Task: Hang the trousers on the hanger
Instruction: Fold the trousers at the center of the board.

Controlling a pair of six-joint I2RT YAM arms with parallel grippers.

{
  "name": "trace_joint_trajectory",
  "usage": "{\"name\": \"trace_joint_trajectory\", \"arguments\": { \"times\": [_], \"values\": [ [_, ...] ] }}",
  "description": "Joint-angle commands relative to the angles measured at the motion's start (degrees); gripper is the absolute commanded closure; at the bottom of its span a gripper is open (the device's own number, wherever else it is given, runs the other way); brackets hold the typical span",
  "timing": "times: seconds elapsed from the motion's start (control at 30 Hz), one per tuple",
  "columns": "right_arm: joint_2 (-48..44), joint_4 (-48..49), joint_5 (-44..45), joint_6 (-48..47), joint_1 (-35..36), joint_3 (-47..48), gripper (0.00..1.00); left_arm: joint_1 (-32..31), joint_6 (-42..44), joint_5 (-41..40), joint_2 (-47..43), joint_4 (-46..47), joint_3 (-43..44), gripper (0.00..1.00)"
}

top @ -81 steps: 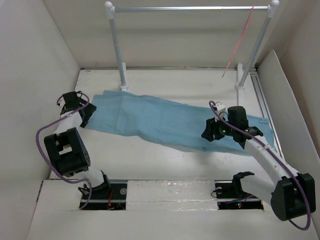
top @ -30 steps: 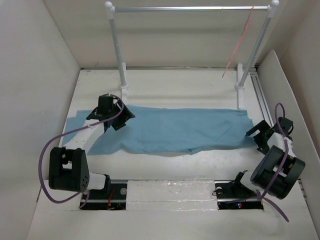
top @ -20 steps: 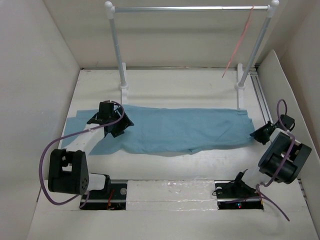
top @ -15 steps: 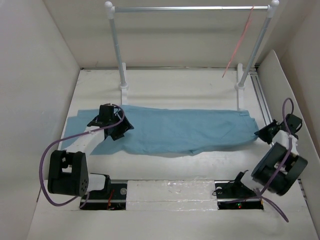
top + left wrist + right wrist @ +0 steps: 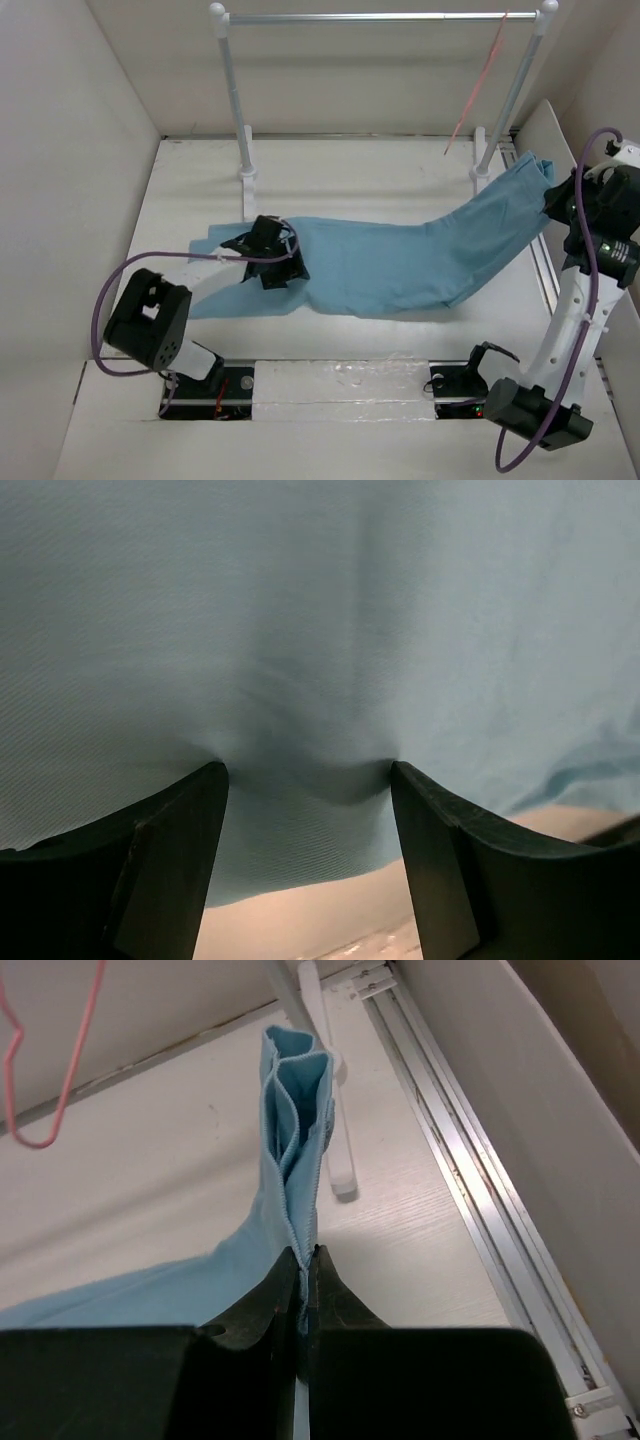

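- Firmly pinches light blue cloth trousers [image 5: 400,255] in right gripper [image 5: 305,1255], raised, likely for draping on thin pink wire hanger [image 5: 478,80].
- Presses partly open left gripper [image 5: 308,770] down, probably anchoring cloth.

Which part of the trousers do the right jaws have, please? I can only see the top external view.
Observer: On the right wrist camera, the right jaws are shut on a bunched edge of the trousers. Several folded layers stand up just beyond the jaws.
Operator: Thank you. Are the left jaws gripping cloth as well?
Observer: No. The left wrist camera shows the left jaws spread open with their tips pressed into the cloth, which dimples between them.
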Motion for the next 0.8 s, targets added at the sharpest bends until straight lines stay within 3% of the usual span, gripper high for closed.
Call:
{"name": "trace_joint_trajectory", "arguments": {
  "times": [0.0,0.07,0.2,0.3,0.37,0.43,0.5,0.63,0.67,0.7,0.77],
  "values": [
    [-0.75,-5.3,5.07,-4.49,2.15,10.91,1.0,-10.64,-5.19,0.45,6.8,1.16,5.71,0.38],
    [0.48,-6.63,6.3,-5.9,3.04,15.85,1.0,-17.4,-7.13,0.01,10.42,0.29,11.24,0.38],
    [5.66,-9.96,6.75,-9.5,5.05,30.0,1.0,-24.02,-8.19,-1.13,18.86,-3.14,19.69,0.38],
    [8.39,-9.02,-0.52,-9.25,5.06,36.17,1.0,-24.56,-7.41,-3.24,18.71,-6.21,21.91,0.38],
    [8.31,-6.13,-6.66,-7.85,7.76,33.64,1.0,-22.98,-6.53,-5.34,16.69,-7.7,21.04,0.38],
    [7.08,-4.19,-7.06,-7.31,12.33,30.66,1.0,-19.39,-4.25,-6.84,12.65,-9.2,20.16,0.38],
    [6.55,-3.03,-3.64,-7.31,21.55,26.78,1.0,-16.05,-2.14,-8.77,7.73,-11.48,18.31,0.37],
    [7.51,-0.75,7.16,-3.63,41.93,24.23,1.0,-2.72,4.36,-9.31,-1.85,-14.21,17.25,0.37],
    [8.13,0.3,13.71,-2.84,46.67,24.31,1.0,-0.32,5.33,-9.22,-5.08,-15.17,18.38,0.37],
    [8.91,0.83,17.87,-1.79,56.29,24.66,1.0,1.96,6.13,-9.04,-6.42,-15.53,19.09,0.37],
    [12.07,1.8,26.64,-0.9,64.61,25.54,1.0,8.73,8.06,-7.47,-9.06,-16.24,21.02,0.37]
  ]
}}
